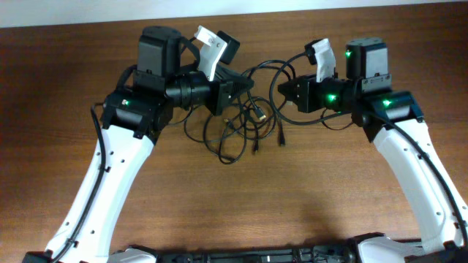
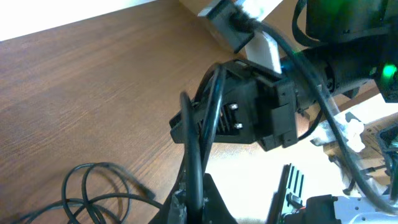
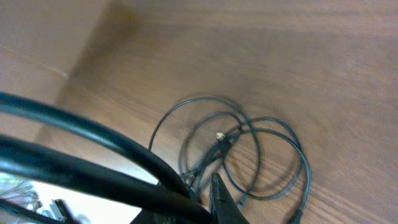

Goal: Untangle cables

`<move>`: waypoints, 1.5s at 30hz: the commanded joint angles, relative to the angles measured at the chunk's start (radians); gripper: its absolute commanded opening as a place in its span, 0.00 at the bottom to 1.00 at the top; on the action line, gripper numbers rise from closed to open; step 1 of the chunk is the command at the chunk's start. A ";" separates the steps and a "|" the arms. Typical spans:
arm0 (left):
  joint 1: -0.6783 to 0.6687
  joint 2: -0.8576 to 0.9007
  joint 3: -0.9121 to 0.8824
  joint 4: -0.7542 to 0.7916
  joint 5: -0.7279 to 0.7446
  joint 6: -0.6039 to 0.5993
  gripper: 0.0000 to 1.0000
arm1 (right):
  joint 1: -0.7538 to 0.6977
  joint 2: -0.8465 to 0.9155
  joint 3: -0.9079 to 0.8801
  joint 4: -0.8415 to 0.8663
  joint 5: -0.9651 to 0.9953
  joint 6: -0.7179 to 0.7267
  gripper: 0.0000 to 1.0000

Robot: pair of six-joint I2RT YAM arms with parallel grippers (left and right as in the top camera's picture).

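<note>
Brown wood worktop (image 1: 234, 204): carries the whole tangle, with a white arm reaching in from each side.

Cables (image 1: 257, 111): thin black cords in overlapping loops, resting on the worktop in the gap between the two hands and spreading a little toward the robot's side of them.

Cables relative to the left hand (image 1: 240, 89): the loops start just beside and below its tip. One strand arcs away from the tip across to the right hand (image 1: 287, 91), lifted off the pile.

Left hand state: in its own wrist view the fingers (image 2: 211, 200) come together in a narrow point, and black cord strands run out from between them, so it looks closed on the cables.

Right hand state: it faces the left hand, near it, tip to tip. Its wrist view shows both dark fingertips and thick black cord strands running from them, so it looks closed on a cord.

Plug end (image 3: 219, 135): a small pale tip sits in the middle of the loops, on the worktop just beyond the right hand's fingertip.
</note>
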 commanded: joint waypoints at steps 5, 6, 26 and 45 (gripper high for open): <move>0.014 -0.026 0.012 -0.176 -0.597 0.015 0.08 | -0.012 0.039 -0.005 -0.124 0.359 0.013 0.04; 0.014 -0.026 0.012 -0.190 -0.612 0.015 0.08 | -0.012 0.039 -0.005 -0.124 0.359 0.013 0.04; -0.016 0.259 0.010 -0.245 -0.401 0.064 0.63 | -0.209 -0.304 0.060 -0.098 0.476 0.100 0.36; -0.111 0.426 0.010 -0.225 -0.396 0.148 0.87 | -0.208 0.279 0.060 -0.348 0.390 0.089 0.62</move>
